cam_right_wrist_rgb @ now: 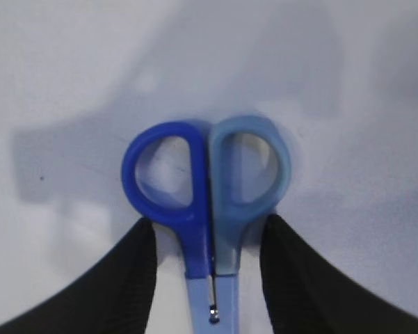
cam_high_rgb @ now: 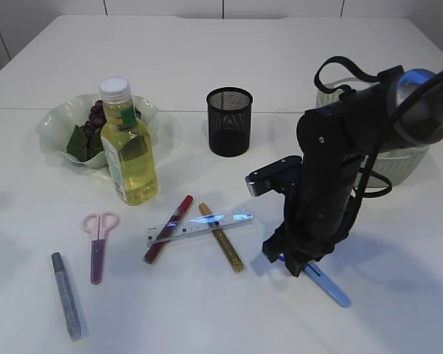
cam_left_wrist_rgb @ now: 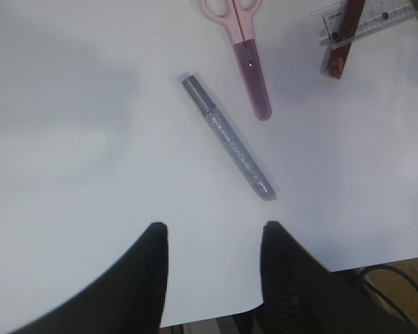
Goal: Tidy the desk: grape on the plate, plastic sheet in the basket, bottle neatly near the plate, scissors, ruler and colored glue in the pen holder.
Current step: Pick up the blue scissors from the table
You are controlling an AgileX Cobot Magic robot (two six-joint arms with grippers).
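Blue scissors (cam_right_wrist_rgb: 207, 202) lie flat on the white table, and my right gripper (cam_right_wrist_rgb: 209, 229) stands open astride their neck with a gap on each side. From outside, that gripper (cam_high_rgb: 295, 262) points down over the scissors (cam_high_rgb: 328, 284). My left gripper (cam_left_wrist_rgb: 212, 233) is open and empty above bare table, just short of a silver glue stick (cam_left_wrist_rgb: 229, 139). Pink scissors (cam_high_rgb: 98, 243), a clear ruler (cam_high_rgb: 199, 226), a red glue stick (cam_high_rgb: 169, 227) and a gold glue stick (cam_high_rgb: 222, 237) lie in front of the bottle (cam_high_rgb: 133, 158). Grapes (cam_high_rgb: 96, 122) sit in the plate (cam_high_rgb: 59, 122). The plastic sheet is out of view.
The black mesh pen holder (cam_high_rgb: 229, 122) stands upright at the middle back. A pale grey-green basket (cam_high_rgb: 405, 158) is at the right, partly behind my right arm. The table's near edge (cam_left_wrist_rgb: 215, 313) runs just under my left fingers.
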